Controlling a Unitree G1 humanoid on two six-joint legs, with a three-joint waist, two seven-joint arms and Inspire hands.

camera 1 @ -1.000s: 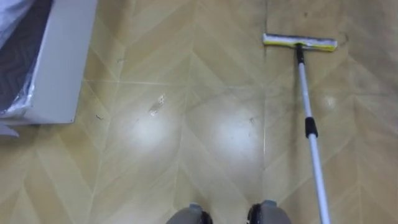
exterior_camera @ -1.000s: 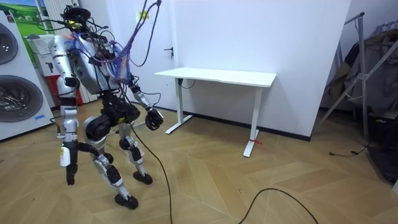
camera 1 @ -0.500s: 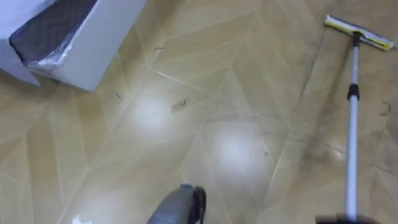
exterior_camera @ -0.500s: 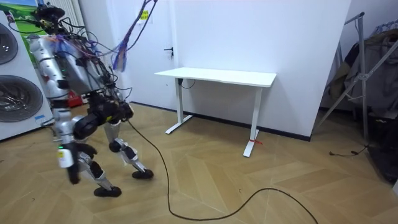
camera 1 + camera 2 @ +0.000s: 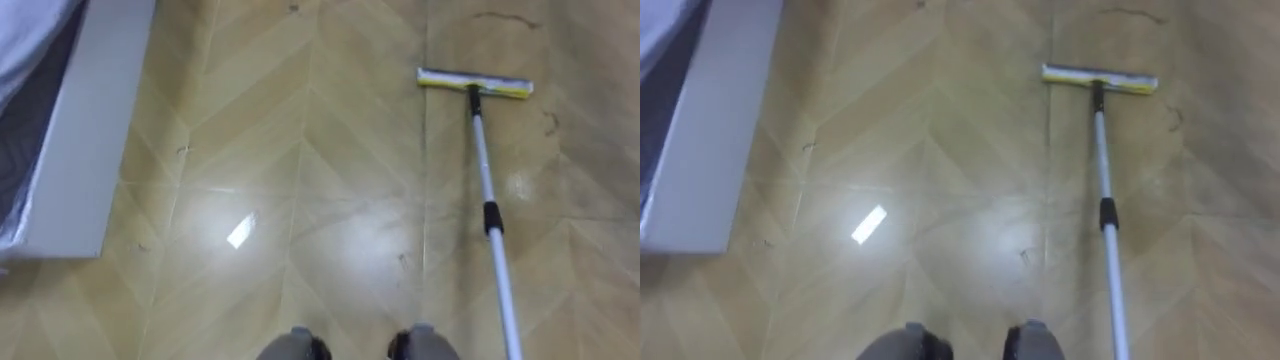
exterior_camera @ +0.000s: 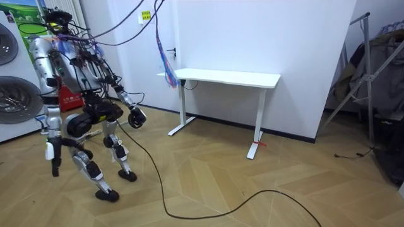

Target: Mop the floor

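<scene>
Mop sits at frame right, head flat on the floor, upper right. Fingers of right hand: closed on the pole; left hand: cannot tell. Risk: stepping feet clip the nearby pole, skewing it.

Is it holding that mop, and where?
Yes, near the end of its pole. The mop rests head-down on the floor; its pole runs off the bottom edge.

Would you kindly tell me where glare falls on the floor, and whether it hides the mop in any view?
Left eye view: a broad pale sheen on the floor ahead of the robot's feet, left of the mop, which shows plainly; right eye view: the same sheen; room view: floor evenly lit, no strong glare.
</scene>
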